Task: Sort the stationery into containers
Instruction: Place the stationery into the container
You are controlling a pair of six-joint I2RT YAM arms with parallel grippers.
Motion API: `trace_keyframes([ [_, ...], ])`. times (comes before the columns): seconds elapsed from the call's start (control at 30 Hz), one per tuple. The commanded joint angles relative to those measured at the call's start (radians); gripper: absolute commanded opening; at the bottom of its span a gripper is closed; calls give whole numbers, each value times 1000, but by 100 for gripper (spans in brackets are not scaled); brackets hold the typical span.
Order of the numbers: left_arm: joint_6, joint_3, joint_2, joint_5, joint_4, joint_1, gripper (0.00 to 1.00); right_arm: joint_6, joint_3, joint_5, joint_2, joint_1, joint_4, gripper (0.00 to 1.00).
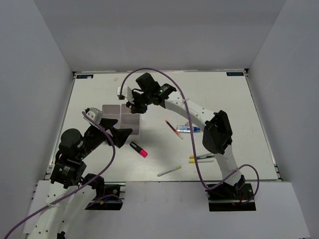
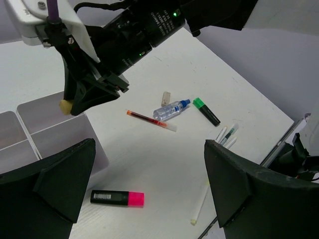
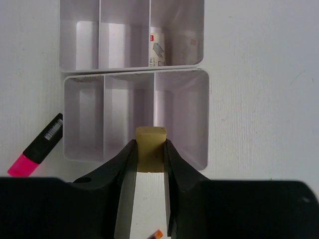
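While the small tan rectangular eraser (image 3: pixel 151 135) hangs pinched between the black fingers of the right gripper (image 3: pixel 150 149), it sits just above the near wall of the cluster of white translucent plastic bins (image 3: pixel 197 124), about in line with the divider between the nearer unit's middle and right compartments; which of the two it would fall into I cannot tell. A labelled white eraser (image 3: pixel 157 47) already lies in the right compartment of the farther unit, so the step in hand looks like delivery of this eraser. The next move probably calls for a short reach forward over that far compartment, then parting the fingers low enough that the eraser does not bounce out. From above, the right arm stretches across the table, wrist bent down over the bins. The left gripper (image 2: pixel 149 144) waits beside the bins, spread wide and empty. A black highlighter with pink tip (image 1: pixel 139 149), a thin red pen (image 1: pixel 173 128) and a clear-blue tube (image 1: pixel 188 129) lie loose on the white table (image 1: pixel 224 99), unsorted.
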Motion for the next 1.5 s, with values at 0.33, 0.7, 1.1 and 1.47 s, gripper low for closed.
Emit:
trace_keyframes([
  [0.33,21,-11,-1,13,9,7,100,-41,68,67,72,6,93,16],
  [0.7,21,-11,-1,4,9,7,100,-24,56,101,76,8,110,36],
  [1.1,21,-11,-10,3,9,7,100,2,68,75,8,9,70,48],
  [1.47,12,-40,19,25,28,-3,13,36,-497,156,-449,-70,160,4],
])
